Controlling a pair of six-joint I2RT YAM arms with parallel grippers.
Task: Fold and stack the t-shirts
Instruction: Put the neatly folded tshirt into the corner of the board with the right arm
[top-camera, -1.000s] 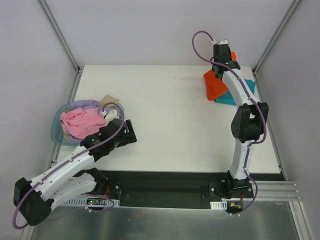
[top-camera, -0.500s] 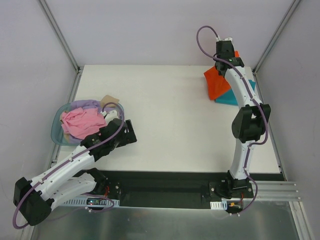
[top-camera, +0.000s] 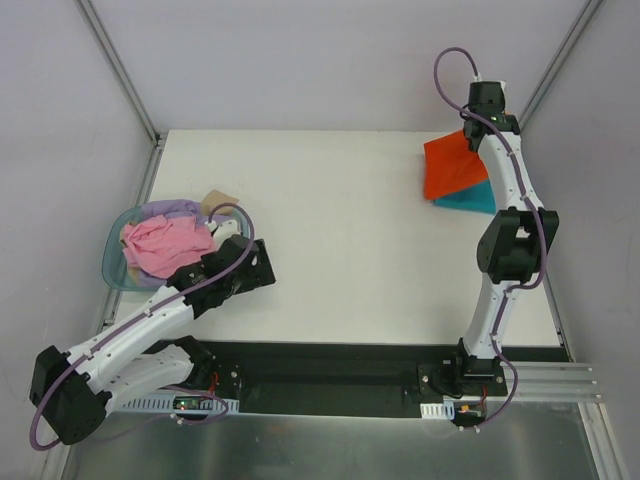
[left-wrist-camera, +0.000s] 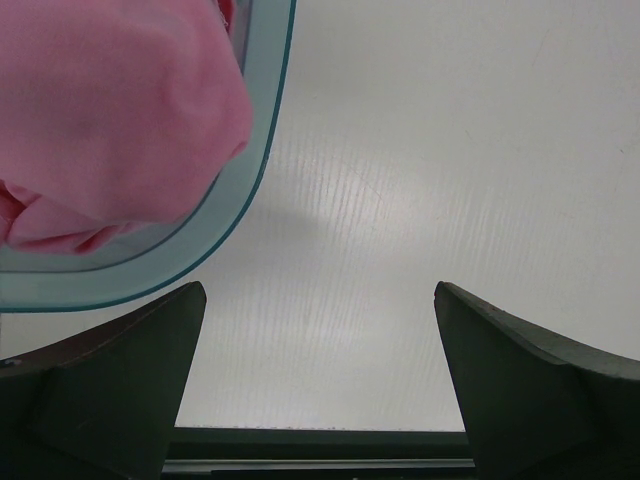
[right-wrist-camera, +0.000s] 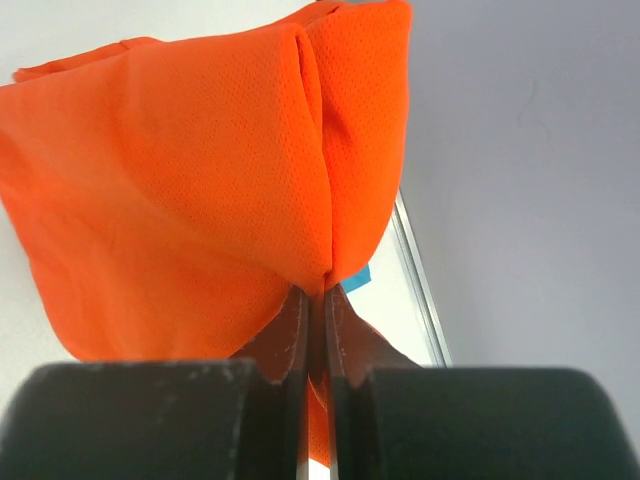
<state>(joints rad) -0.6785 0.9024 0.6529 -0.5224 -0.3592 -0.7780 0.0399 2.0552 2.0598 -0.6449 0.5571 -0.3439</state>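
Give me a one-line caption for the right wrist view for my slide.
Right gripper shut on a fold of the orange-red t-shirt, a sliver of teal t-shirt beside it.

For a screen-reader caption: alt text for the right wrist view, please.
The right claw, shut, pinches a fold of the orange-red t-shirt, which fills most of the view. A sliver of the teal t-shirt shows behind.

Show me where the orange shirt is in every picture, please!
Top view: the orange shirt sits at the far right corner of the table, overlapping the teal shirt.
Left wrist view: not in it.
Right wrist view: it fills the upper left, pinched in the right tool.
Shared landmark: the teal shirt, a small peek beside the orange cloth.
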